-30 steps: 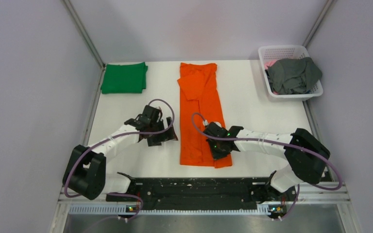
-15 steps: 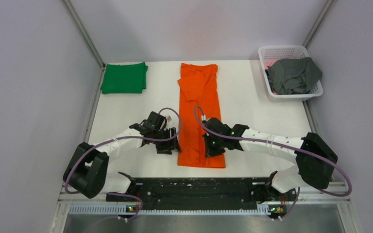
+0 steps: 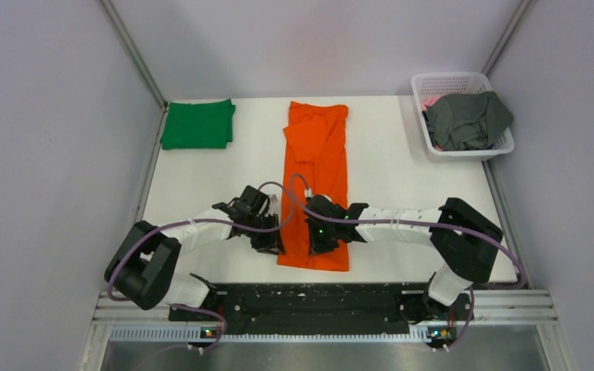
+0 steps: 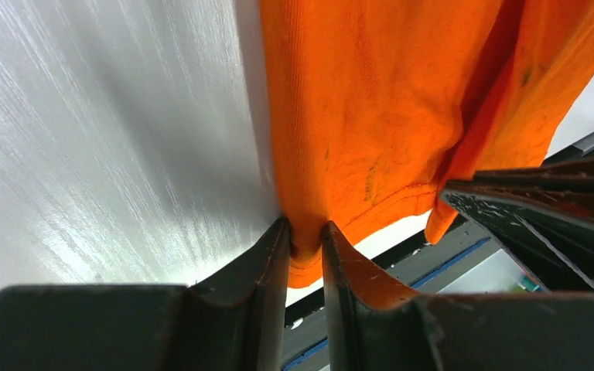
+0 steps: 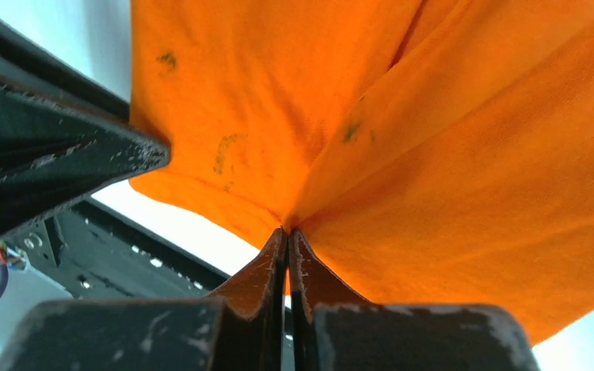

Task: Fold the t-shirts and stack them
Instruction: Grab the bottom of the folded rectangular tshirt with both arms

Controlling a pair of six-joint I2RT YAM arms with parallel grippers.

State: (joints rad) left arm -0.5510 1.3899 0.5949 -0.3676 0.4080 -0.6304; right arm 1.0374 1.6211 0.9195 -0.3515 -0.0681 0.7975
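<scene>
Top external view: the orange t-shirt (image 3: 315, 178), folded into a long strip, lies mid-table, its long axis running 12 to 6 o'clock. The left gripper (image 3: 273, 241) pinches the hem at its 7 o'clock corner. The right gripper (image 3: 315, 241) is clamped on the hem just beside it. The hem is still at the 6 o'clock end. The green t-shirt (image 3: 198, 124) sits folded at 11.

The bright orange cloth t-shirt (image 4: 371, 100) is a matt, finely ribbed knit with small dark smudges. The white table (image 4: 108, 139) is smooth with a streaky, brushed sheen. The left pincer (image 4: 303, 226) and right pincer (image 5: 287, 232) are matt black, scuffed and pale-speckled. The white lattice basket (image 3: 448, 80) looks plastic.
</scene>
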